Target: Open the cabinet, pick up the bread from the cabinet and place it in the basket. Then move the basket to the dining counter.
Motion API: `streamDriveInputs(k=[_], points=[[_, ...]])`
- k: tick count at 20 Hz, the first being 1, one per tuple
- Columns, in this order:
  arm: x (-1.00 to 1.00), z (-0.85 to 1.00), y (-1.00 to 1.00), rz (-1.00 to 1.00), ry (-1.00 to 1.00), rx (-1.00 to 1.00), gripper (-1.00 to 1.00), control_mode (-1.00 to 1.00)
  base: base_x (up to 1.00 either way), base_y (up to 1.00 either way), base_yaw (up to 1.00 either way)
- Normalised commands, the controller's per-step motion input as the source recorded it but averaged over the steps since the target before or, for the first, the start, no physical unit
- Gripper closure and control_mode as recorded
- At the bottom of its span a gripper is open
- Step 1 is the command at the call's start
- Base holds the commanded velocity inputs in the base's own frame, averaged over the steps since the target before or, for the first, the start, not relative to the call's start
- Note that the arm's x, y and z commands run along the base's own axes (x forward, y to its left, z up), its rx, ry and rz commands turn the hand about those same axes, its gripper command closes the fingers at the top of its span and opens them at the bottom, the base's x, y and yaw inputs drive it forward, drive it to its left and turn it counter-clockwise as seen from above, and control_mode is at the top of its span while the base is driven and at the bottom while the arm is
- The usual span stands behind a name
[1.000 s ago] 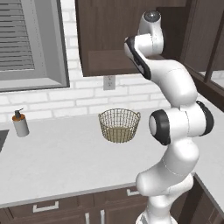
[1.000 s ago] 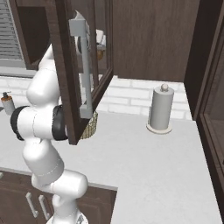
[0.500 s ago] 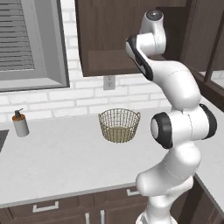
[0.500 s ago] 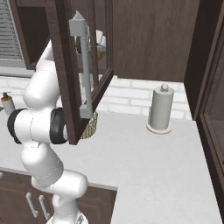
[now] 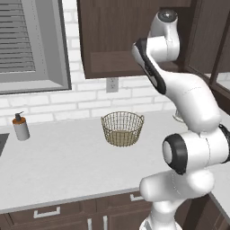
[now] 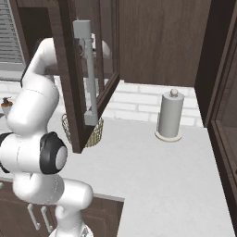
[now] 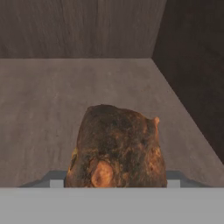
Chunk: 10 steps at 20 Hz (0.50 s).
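Note:
The bread (image 7: 116,146), a golden-brown lumpy roll, is held in my gripper, close before the hand camera. My gripper (image 7: 114,183) is shut on it, with a grey fingertip (image 7: 56,181) pressed against each side at its base. The cabinet's glass door (image 6: 69,69) stands swung open, its long grey bar handle (image 6: 88,74) facing out. The arm reaches up into the cabinet, so the hand is hidden in the left base view. The round wire basket (image 5: 122,128) stands on the worktop below the cabinet, partly behind the open door (image 6: 95,134).
A soap dispenser (image 5: 20,126) stands at the worktop's left by the window (image 5: 27,45). A paper towel roll (image 6: 169,115) stands against the brick wall to the right. A tall dark cabinet (image 6: 222,115) bounds the right side. The shelf's side wall (image 7: 192,65) is near the bread.
The arm has shifted, its elbow now lower. The basket and the open door stay as they were.

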Motion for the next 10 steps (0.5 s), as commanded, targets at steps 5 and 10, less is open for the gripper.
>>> streamDriveInputs(k=[5, 10], points=[[-1.00, 0.00, 0.28, 0.08, -0.12, 0.00, 1.00, -1.00, 0.00, 0.00, 0.00], [-1.00, 0.00, 0.18, 0.11, -0.04, 0.00, 1.00, -1.00, 0.00, 0.00, 0.00]])
